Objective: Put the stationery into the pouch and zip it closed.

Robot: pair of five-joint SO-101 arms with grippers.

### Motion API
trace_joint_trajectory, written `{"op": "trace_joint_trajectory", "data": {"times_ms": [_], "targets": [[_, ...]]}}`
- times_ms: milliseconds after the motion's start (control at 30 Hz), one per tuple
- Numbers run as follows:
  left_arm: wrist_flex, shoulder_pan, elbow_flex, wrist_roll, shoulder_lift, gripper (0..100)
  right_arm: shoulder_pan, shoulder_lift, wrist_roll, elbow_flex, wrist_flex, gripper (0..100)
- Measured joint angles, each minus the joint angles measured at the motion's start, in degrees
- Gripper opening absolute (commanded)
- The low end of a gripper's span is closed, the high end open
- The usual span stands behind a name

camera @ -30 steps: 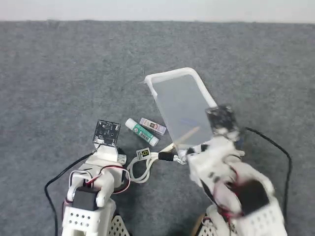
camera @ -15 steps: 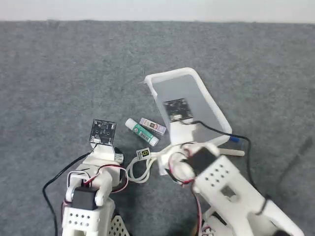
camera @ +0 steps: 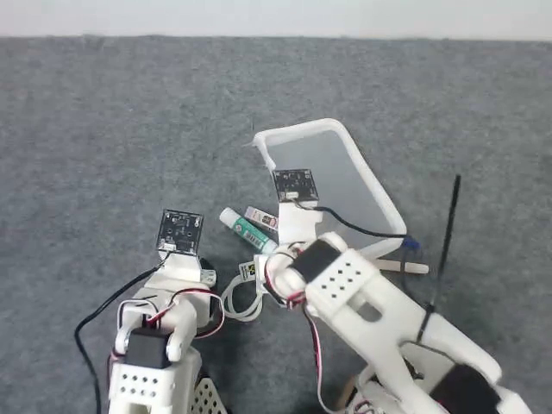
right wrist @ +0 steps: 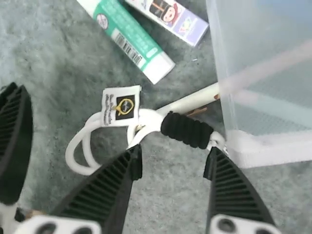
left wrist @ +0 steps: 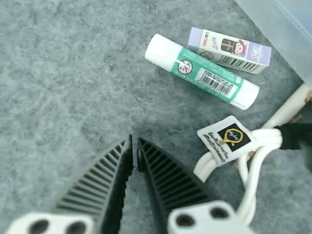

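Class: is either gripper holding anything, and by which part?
Nothing held: left gripper shut, empty; right gripper open by the black ribbed toggle.

One translucent pouch, one green glue stick beside pouch, one small boxed eraser beside pouch, one white looped cord with one tag at pouch corner.

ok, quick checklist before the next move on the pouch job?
1. Right jaws open, straddling the black ribbed pull sleeve: ok.
2. Left jaws shut, holding nothing: ok.
3. Green-and-white glue stick inside the translucent white-edged pouch: not ok, it lies on the grey mat.
4. Small lilac printed box inside the pouch: not ok, it lies beside the glue stick.
5. Pouch mouth open enough for loading: cannot tell.
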Motion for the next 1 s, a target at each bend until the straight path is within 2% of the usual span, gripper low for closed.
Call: {"op": "trace_joint_trajectory", "data": {"times_ms": [367, 800, 1000], "targets": [[0.00, 0.00, 0.00, 0.00, 0.00, 1, 6.42, 12.48, -3.69, -7.65, 0.00, 20.9], [0.00, -0.09, 0.00, 0.00, 0.00, 1, 8.09, 26.37, -4.92, -15.21, 0.18, 20.5], [0.00, -0.09, 0.00, 0.00, 0.00, 1, 8.18, 26.73, -4.75, -17.41, 7.12, 20.5]]}}
